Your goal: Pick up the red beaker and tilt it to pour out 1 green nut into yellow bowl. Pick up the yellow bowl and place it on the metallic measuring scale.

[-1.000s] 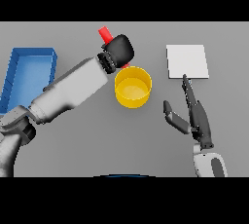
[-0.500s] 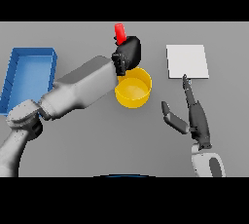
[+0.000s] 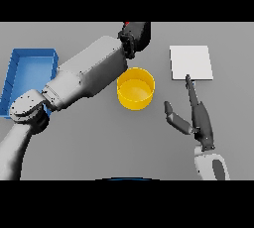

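Note:
The yellow bowl (image 3: 135, 89) stands near the table's middle. Behind it, at the scene's top edge, my left hand (image 3: 139, 34) is shut on the red beaker (image 3: 127, 24), of which only a small red sliver shows beside the hand. My left forearm reaches across the table just left of the bowl. The metallic measuring scale (image 3: 191, 62) lies flat to the bowl's right. My right hand (image 3: 197, 117) is open below the scale, fingers straight and pointing at it, thumb spread toward the bowl. No green nut can be made out.
A blue tray (image 3: 14, 76) lies at the table's left side, partly behind my left elbow.
My left hand has carried the red beaker from above the bowl's left rim back and slightly to the right, up to the scene's top edge. The right hand has stayed still.

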